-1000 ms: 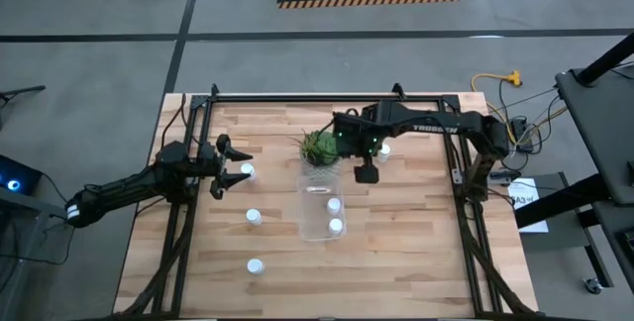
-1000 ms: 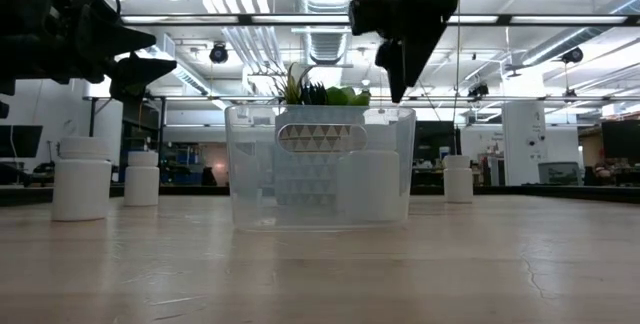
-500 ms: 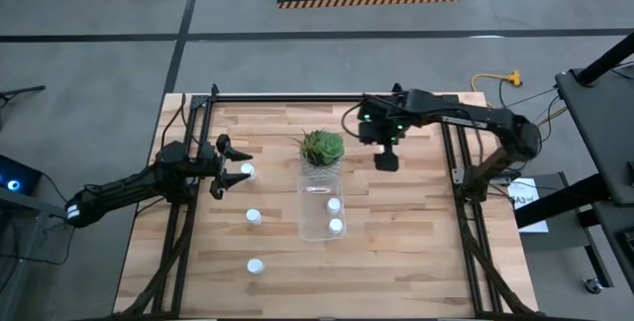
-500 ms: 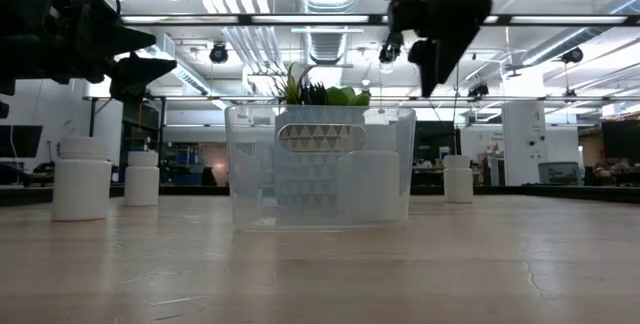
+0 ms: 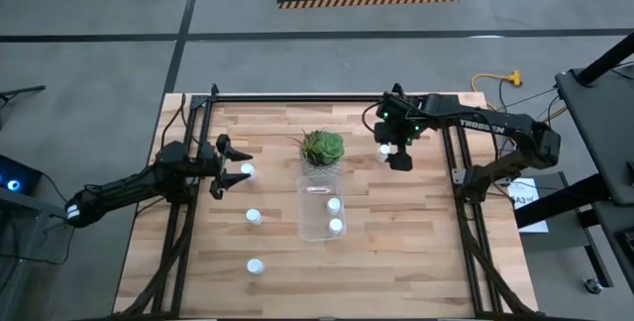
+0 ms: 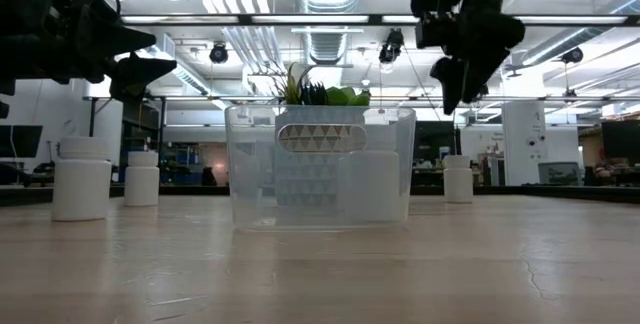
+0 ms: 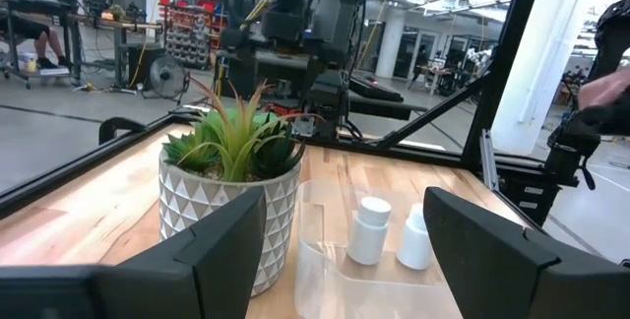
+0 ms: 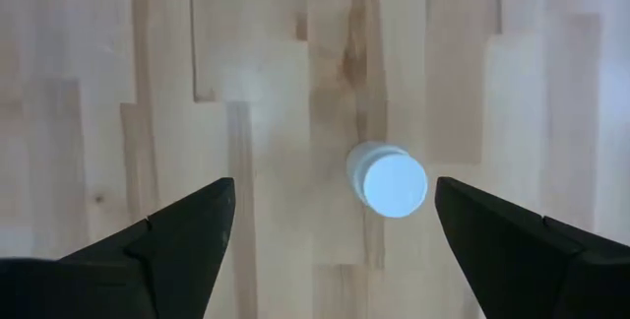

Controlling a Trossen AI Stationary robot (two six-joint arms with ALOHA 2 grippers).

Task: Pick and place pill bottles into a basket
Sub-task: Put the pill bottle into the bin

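The clear basket (image 5: 322, 207) stands at the table's middle with two white pill bottles (image 5: 335, 214) upright inside; it also shows in the low view (image 6: 320, 169). My right gripper (image 5: 398, 156) hangs open above the table, fingers pointing down, beside a lone bottle (image 5: 383, 150) that stands upright below it (image 8: 391, 181). My left gripper (image 5: 234, 165) is open and level at the left, with a bottle (image 5: 247, 171) standing by its fingertips. Two more bottles (image 5: 253, 216) (image 5: 255, 266) stand on the near left of the table.
A green potted plant (image 5: 322, 148) stands just beyond the basket's far end, between the two grippers. Dark frame rails run along the table's left and right sides. Bare wood lies to the basket's right and near side.
My right gripper has gone from beside the plant and basket toward the table's right edge and now hangs over the lone bottle at the far right. My left arm has kept still.
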